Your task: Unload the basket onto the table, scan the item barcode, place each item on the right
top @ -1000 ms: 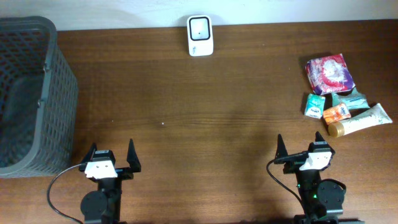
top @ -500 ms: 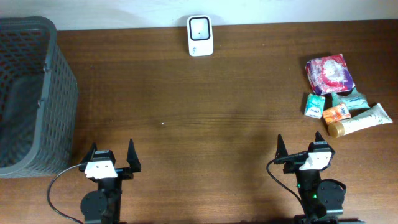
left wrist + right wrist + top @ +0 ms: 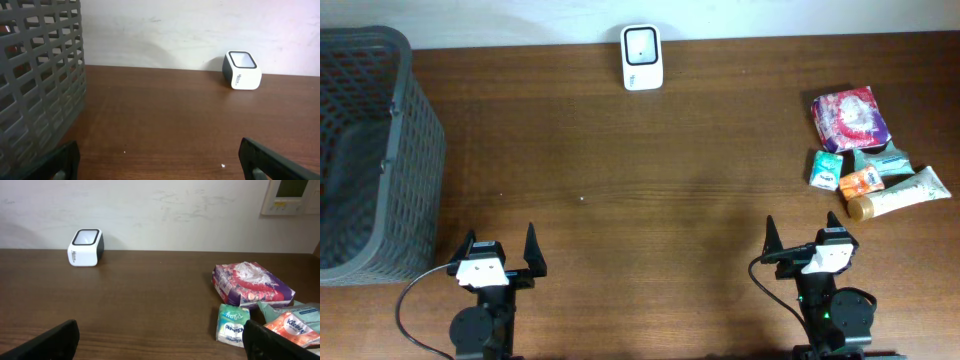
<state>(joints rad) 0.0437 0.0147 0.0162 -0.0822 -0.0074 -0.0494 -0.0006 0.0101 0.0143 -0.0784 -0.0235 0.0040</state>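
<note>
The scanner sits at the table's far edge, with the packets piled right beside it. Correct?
No. The scanner is at the far edge, but the packets lie well apart from it, on the right side of the table, as the overhead view shows.

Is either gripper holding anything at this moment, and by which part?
Nothing is held: the left gripper and right gripper are both open and empty.

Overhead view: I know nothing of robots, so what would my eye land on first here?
The colourful heap of packets at the right of the table stands out against the dark wood. Next come the small white scanner at the far edge and the big grey basket on the left.
</note>
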